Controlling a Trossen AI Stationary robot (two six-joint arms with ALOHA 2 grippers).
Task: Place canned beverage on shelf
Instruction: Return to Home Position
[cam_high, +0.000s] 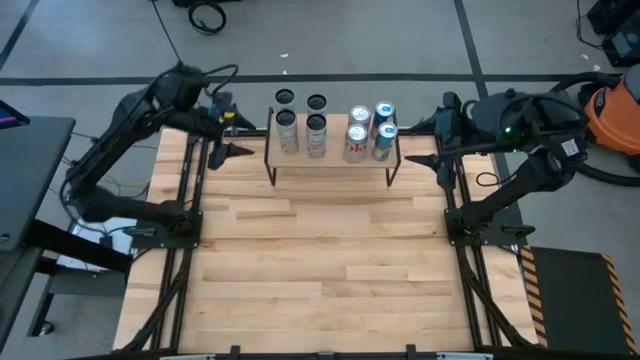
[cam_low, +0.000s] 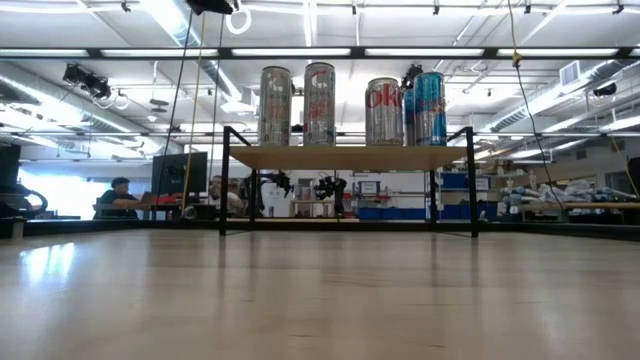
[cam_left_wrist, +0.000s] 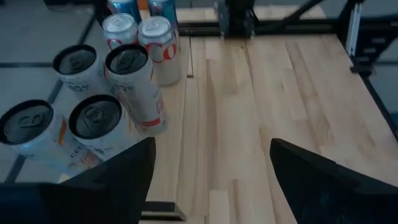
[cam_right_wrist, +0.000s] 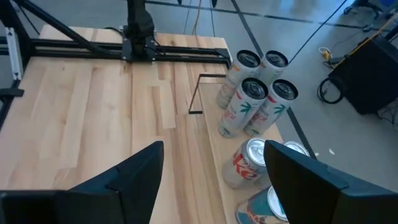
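Observation:
The shelf (cam_high: 332, 152), a light wooden plank on thin black legs, stands at the middle of the table's far edge. Several cans (cam_high: 316, 134) stand upright on their bases on its top (cam_low: 345, 157): pale ones at the left, red-and-silver (cam_high: 356, 143) and blue ones (cam_high: 385, 141) at the right. My left gripper (cam_high: 235, 133) hangs open off the shelf's left end, my right gripper (cam_high: 425, 140) open off its right end. In both wrist views the fingers (cam_left_wrist: 211, 180) (cam_right_wrist: 211, 180) hold nothing; the cans (cam_left_wrist: 134, 81) (cam_right_wrist: 252, 102) lie ahead and to one side.
Black rails (cam_high: 190, 180) (cam_high: 450, 190) run along the table's left and right sides by the arm bases. The near half of the wooden table (cam_high: 320, 280) is bare. An orange machine (cam_high: 615, 115) stands on the floor at the right. People (cam_low: 120, 195) sit in the room behind.

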